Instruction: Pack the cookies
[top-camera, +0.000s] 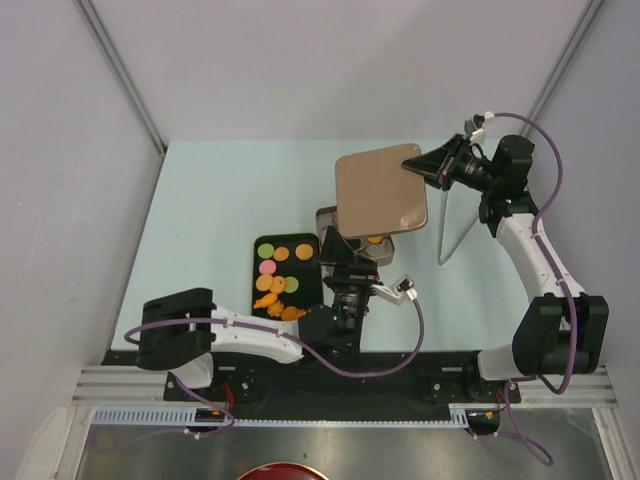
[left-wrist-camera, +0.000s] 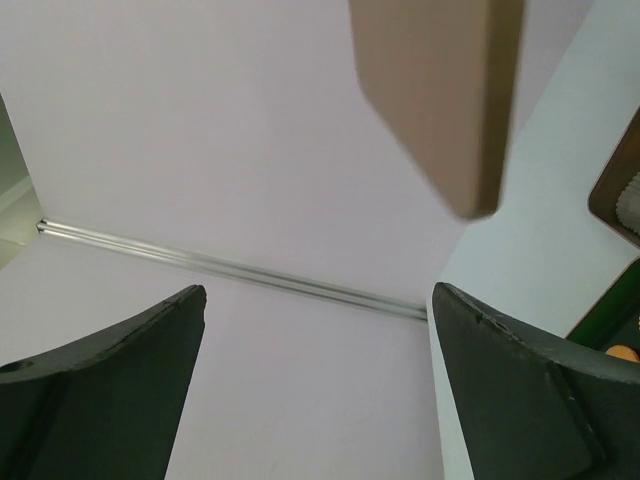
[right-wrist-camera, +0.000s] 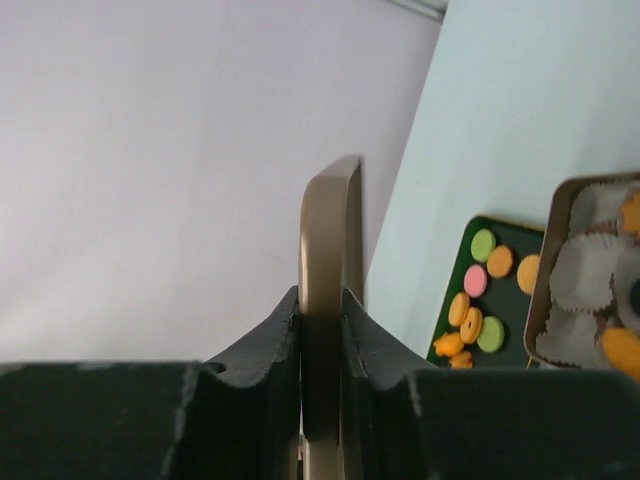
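Several cookies (top-camera: 276, 277), mostly orange discs with some green and one pink, lie on a dark green tray (top-camera: 305, 270); they also show in the right wrist view (right-wrist-camera: 476, 300). A tin box (top-camera: 327, 218) lined with white paper cups (right-wrist-camera: 583, 275) holds a few orange cookies (right-wrist-camera: 621, 349). My right gripper (top-camera: 433, 166) is shut on the edge of the flat brown lid (top-camera: 379, 191), holding it in the air above the tin; the lid stands edge-on between its fingers (right-wrist-camera: 325, 240). My left gripper (top-camera: 341, 256) is open and empty beside the tin, pointing sideways (left-wrist-camera: 315, 295).
The pale table (top-camera: 220, 200) is walled by white panels at the back and sides. In the left wrist view the raised lid (left-wrist-camera: 440, 100) hangs overhead, with a corner of the tin (left-wrist-camera: 622, 190) and the tray (left-wrist-camera: 612, 325) at the right. Cables loop near both arms.
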